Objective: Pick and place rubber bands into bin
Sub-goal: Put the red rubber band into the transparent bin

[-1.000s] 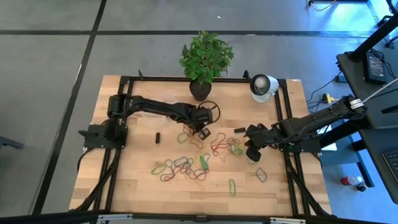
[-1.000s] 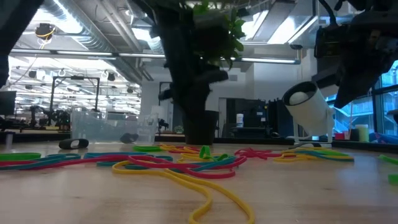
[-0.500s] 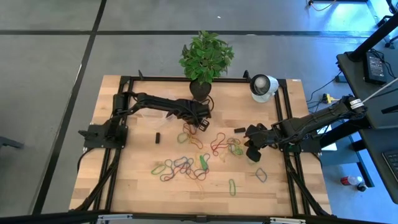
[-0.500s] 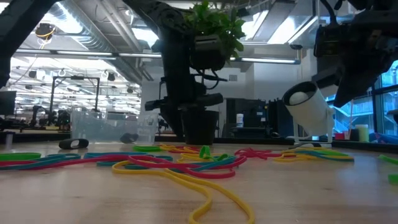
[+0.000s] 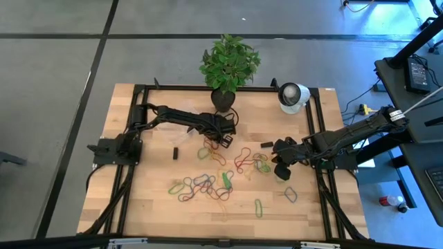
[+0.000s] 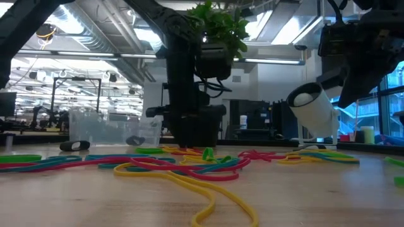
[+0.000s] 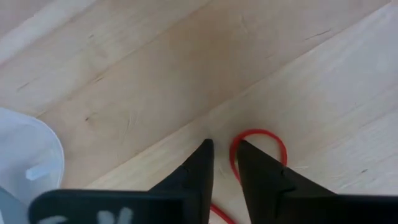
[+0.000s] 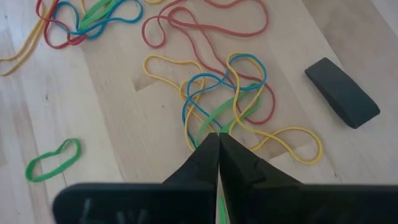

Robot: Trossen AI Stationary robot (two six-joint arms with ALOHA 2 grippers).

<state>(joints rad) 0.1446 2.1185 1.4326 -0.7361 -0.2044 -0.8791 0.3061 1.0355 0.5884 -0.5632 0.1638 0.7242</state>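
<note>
On the wooden worktop [image 5: 138, 200], rubber bands [image 5: 208, 183] lie scattered mid-table. Left end effector [image 7: 222, 149], fingers narrowly apart, straddles a red band [image 7: 258, 146] beside the clear bin [image 7: 25, 155]. Right end effector [image 8: 218, 138], fingers together, hovers empty above a green band [image 8: 214, 118].

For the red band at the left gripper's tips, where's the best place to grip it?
Pinch the near arc of the red band from straight above. It lies flat as an open loop, and the left gripper already straddles that strand with its jaws slightly apart.
</note>
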